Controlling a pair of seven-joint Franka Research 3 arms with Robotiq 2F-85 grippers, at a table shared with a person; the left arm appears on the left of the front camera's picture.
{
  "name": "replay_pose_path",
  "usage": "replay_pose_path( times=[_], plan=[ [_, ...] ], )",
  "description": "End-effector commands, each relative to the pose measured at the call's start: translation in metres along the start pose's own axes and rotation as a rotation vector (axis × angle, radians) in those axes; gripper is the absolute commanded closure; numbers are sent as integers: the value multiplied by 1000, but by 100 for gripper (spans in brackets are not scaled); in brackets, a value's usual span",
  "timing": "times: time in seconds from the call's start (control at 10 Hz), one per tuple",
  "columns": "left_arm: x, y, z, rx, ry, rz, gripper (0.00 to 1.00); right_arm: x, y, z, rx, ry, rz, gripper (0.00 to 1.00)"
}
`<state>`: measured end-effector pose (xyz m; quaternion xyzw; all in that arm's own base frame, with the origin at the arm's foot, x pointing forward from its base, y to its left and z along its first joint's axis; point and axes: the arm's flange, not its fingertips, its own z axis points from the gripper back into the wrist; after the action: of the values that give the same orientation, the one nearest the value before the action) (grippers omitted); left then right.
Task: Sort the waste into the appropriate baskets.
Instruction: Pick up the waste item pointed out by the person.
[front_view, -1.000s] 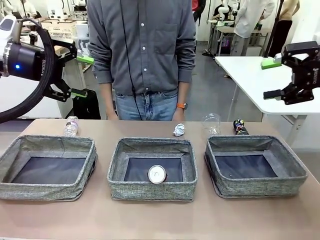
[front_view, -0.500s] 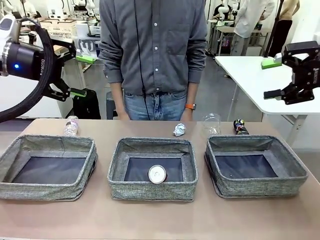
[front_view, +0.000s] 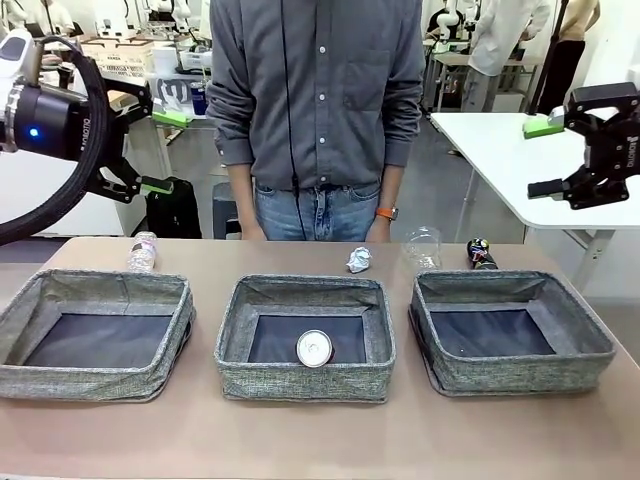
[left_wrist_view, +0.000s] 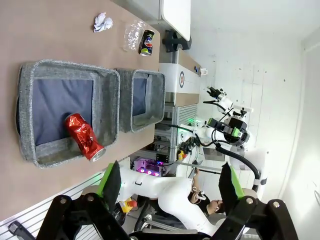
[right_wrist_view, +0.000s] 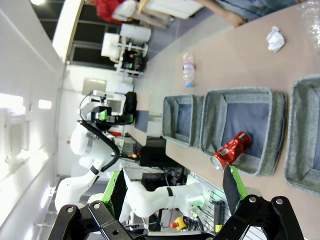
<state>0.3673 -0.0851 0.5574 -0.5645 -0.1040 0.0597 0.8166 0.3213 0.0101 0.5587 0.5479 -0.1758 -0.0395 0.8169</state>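
Small white lettering on the black body of the left pincer (front_view: 165, 152), at ten o'clock in the front view, looks like ROBOTIQ. The right pincer (front_view: 541, 158), at two o'clock, carries the same. The dark can (left_wrist_view: 146, 42) bears a round red-and-blue emblem whose lettering is unreadable.

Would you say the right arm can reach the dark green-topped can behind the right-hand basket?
Probably yes: the right gripper is open above that side, and the dark green-topped can lies uncovered behind the grey woven basket.
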Motion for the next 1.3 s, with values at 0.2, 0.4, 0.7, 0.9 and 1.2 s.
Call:
replay_pose_path(
  times=[0.2,0.4,0.7,0.9,1.2],
  plan=[
    [0,2,1,-2,6,-20,0,3,1,-3,29,-10,26,0],
    [0,2,1,-2,6,-20,0,3,1,-3,29,-10,26,0],
    [0,2,1,-2,6,-20,0,3,1,-3,29,-10,26,0],
    [0,2,1,-2,6,-20,0,3,1,-3,29,-10,26,0],
    [0,2,1,-2,6,-20,0,5,22,-33,-547,-53,356,0]
  ],
)
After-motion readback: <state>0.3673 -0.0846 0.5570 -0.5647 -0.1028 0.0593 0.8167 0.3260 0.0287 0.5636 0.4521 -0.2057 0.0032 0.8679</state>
